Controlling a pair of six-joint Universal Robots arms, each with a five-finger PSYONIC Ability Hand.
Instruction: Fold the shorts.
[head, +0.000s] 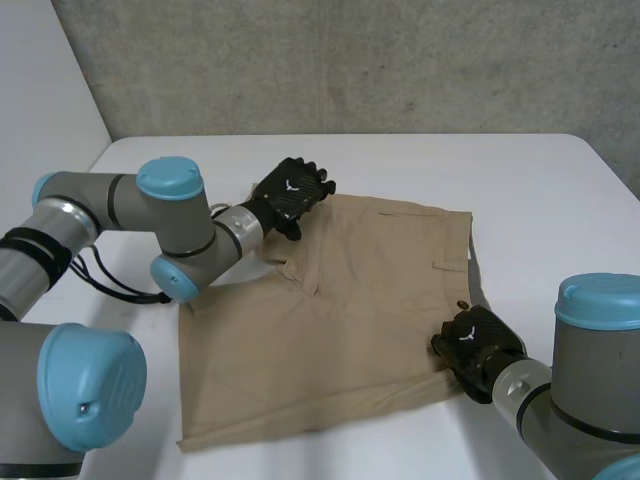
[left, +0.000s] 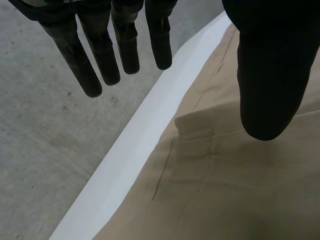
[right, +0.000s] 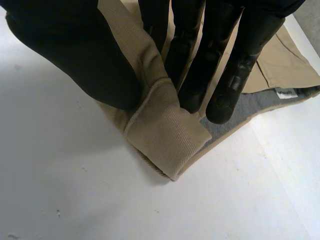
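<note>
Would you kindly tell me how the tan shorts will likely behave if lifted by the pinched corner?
Probably floppy: the shorts lie flat, and the corner pinched by the right robot hand folds over itself. The rest would likely sag and trail behind. The woven cloth looks matte, so it should not easily slip from the pinch.

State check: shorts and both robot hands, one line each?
shorts: lying flat on the table, one waistband corner pinched.
left robot hand: open, fingers straight, at the shorts' far corner.
right robot hand: shut on the shorts' waistband corner.
</note>
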